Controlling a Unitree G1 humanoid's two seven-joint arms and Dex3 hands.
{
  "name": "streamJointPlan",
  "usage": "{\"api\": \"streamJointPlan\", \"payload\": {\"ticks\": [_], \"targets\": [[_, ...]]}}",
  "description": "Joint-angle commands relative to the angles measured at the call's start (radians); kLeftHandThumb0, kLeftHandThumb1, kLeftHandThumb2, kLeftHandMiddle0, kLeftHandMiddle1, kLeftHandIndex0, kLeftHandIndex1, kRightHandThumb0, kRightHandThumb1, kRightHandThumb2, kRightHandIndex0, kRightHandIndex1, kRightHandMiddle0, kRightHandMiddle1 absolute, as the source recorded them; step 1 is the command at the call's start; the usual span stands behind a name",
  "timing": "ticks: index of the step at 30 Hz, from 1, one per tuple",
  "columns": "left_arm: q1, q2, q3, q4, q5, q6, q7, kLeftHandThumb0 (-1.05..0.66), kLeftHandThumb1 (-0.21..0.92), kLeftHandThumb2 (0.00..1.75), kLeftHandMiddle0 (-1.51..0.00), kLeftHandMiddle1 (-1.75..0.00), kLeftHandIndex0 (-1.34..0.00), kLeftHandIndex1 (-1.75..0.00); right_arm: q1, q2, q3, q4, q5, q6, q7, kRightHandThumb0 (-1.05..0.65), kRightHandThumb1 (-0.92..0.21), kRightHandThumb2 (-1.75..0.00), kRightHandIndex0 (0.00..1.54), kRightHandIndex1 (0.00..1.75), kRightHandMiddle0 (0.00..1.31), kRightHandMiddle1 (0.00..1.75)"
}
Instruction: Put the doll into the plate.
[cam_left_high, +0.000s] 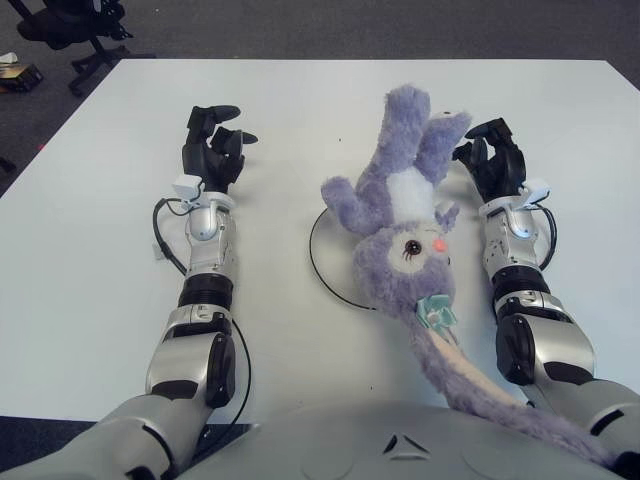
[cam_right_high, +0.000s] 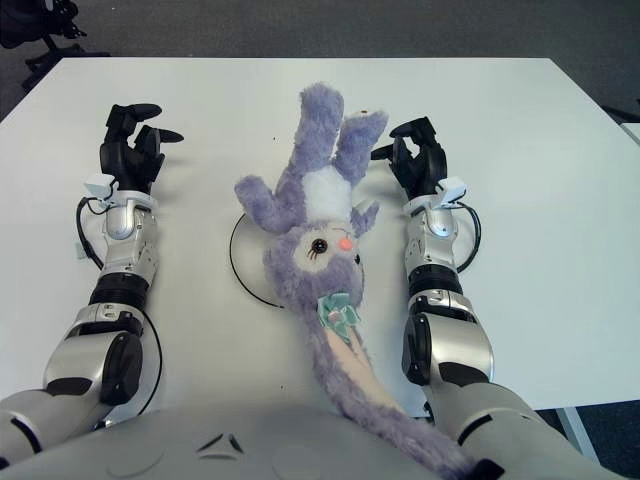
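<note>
Doll (cam_left_high: 400, 235) lay mid-surface across the plate (cam_left_high: 325, 262), its long axis running from the far edge toward the robot, legs just left of the nearer right hand (cam_left_high: 495, 160), whose loosely curled fingers (cam_left_high: 468, 152) grasped nothing, while the left hand (cam_left_high: 212, 150) showed well apart, empty.

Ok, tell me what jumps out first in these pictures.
The purple plush doll sprawls upside down mid-table, its body across the white plate and its long ear trailing toward the robot. The right hand sits close beside the doll's raised leg, fingers loosely curled, not visibly gripping. The left hand shows well to the doll's left, holding nothing.
</note>
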Motion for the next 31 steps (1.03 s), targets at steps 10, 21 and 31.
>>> {"api": "streamJointPlan", "payload": {"ticks": [10,21,31], "targets": [[0.161,-0.028,-0.046,-0.028,0.046,0.068,-0.015,-0.01,0.8,0.53,-0.48,-1.6,-0.37,-1.35,0.125,0.044,0.002,-0.004,0.006,0.005,-0.016,-0.35,-0.92,-0.5,0.62,1.63,0.22,1.73],[0.156,-0.031,-0.064,-0.048,0.044,0.126,-0.018,-0.01,0.75,0.63,-0.44,-1.6,-0.36,-1.44,0.128,0.04,0.005,-0.017,-0.003,0.011,-0.024,-0.35,-0.92,-0.49,0.64,1.68,0.23,1.73],[0.146,-0.029,-0.069,-0.055,0.042,0.174,-0.019,-0.01,0.75,0.62,-0.4,-1.53,-0.39,-1.51,0.147,0.049,0.014,-0.037,-0.018,0.008,-0.058,-0.35,-0.92,-0.49,0.71,1.74,0.24,1.73]]}}
